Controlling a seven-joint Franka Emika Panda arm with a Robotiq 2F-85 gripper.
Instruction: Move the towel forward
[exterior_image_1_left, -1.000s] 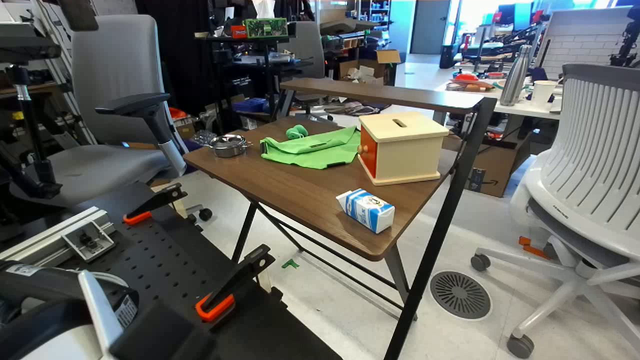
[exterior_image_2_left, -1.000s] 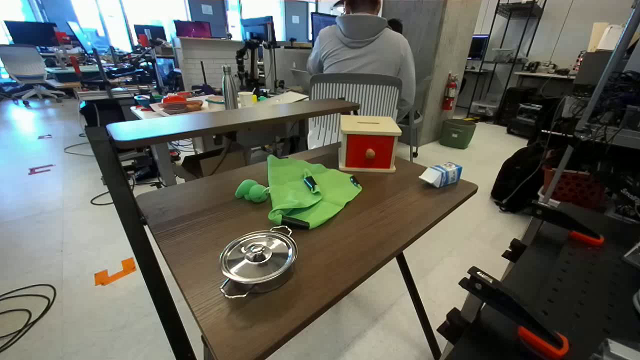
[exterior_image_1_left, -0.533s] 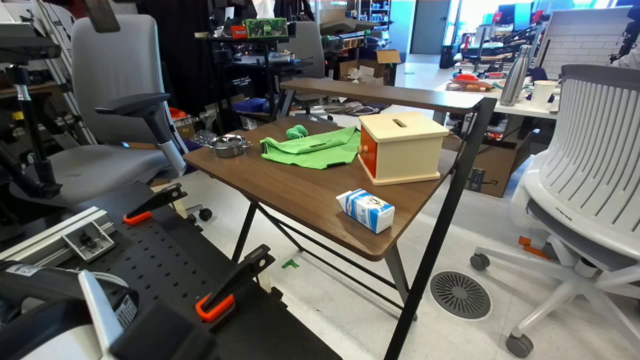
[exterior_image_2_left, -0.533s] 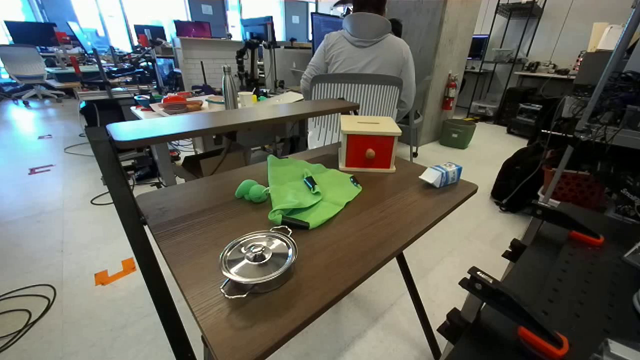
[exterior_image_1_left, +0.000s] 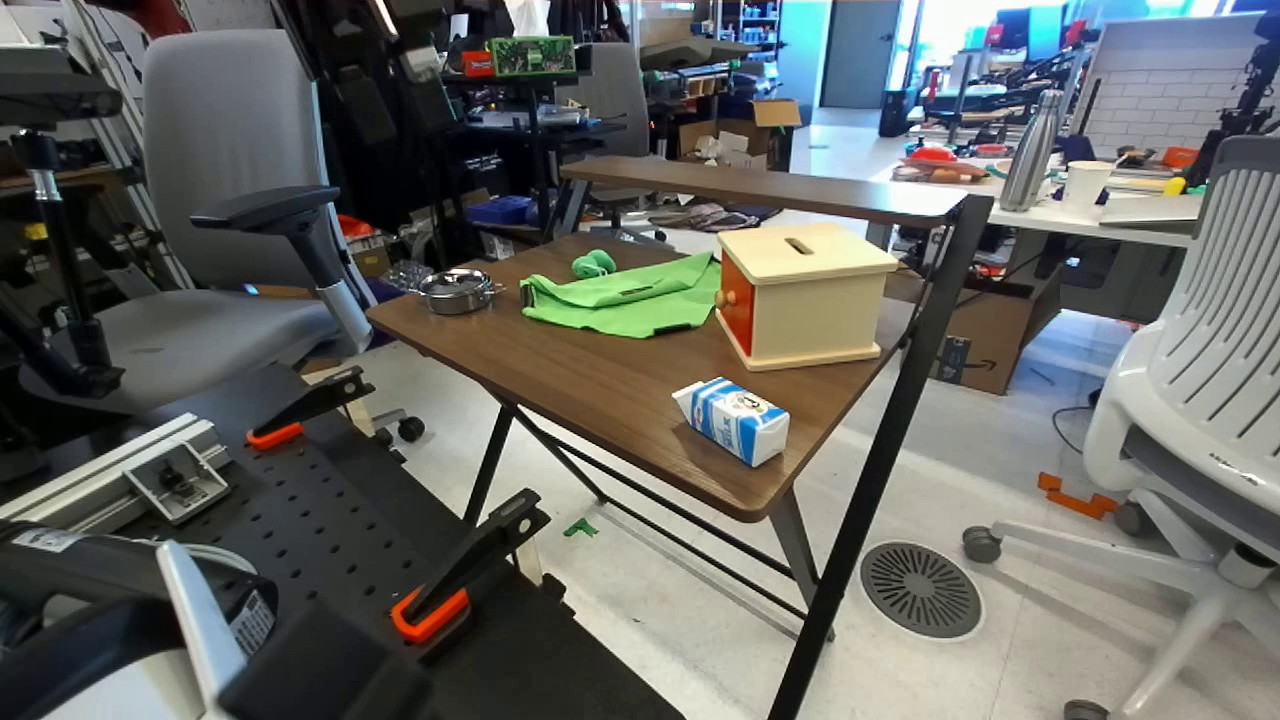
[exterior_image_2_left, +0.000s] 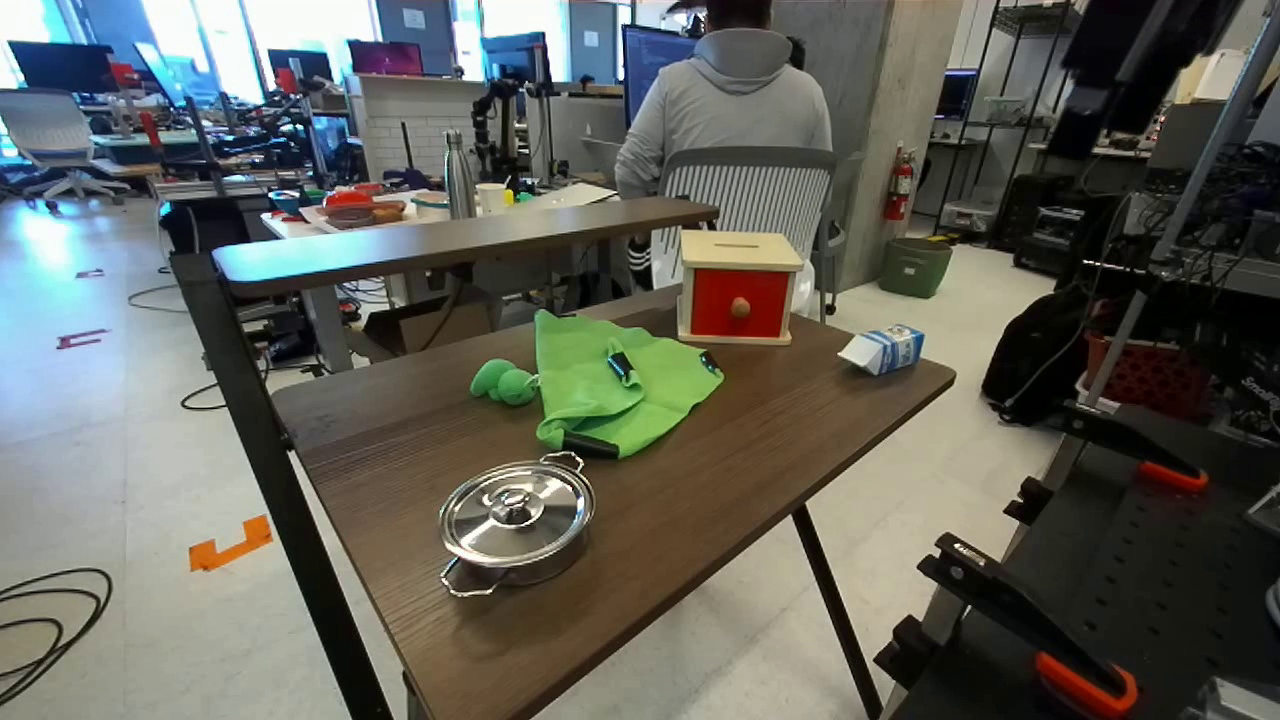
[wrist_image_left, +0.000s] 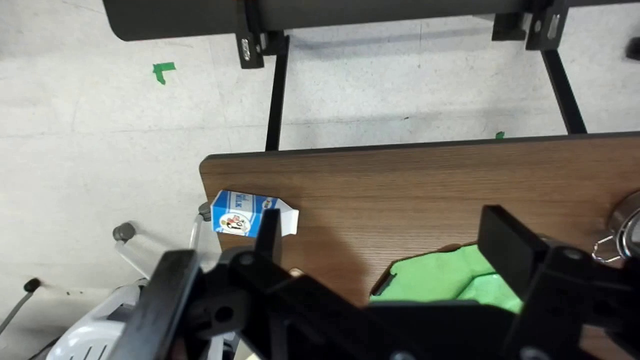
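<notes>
A: Where are we finding the towel (exterior_image_2_left: 590, 375)?

B: It is lying rumpled on the brown table (exterior_image_2_left: 700, 490). In an exterior view we are seeing it near the centre of the frame, its dark tabs showing along the edges.

A: And how are we reading the gripper (wrist_image_left: 380, 227)?

B: Its fingers are standing wide apart in the lower half of the wrist view. We are seeing the towel there too, toward the lower right of centre, the gripper partly hiding it.

A: What are we noticing around the towel?

B: In an exterior view a lumpy green object (exterior_image_2_left: 505, 382) is sitting just to its left; we are not managing to tell whether the two are touching. A wooden box (exterior_image_2_left: 738, 282) with a red front is standing upright to its upper right.

A: And the rest of the table?

B: A lidded steel pot (exterior_image_2_left: 515, 520) is resting left of centre in the lower half of the frame, near the towel. A milk carton (wrist_image_left: 240, 212) is lying on its side at the left of the wrist view, partly behind a fingertip.

A: Who are we spotting farther back?

B: A person (exterior_image_2_left: 735, 120) in a grey hooded top is facing away from us, at the top of the frame.
</notes>
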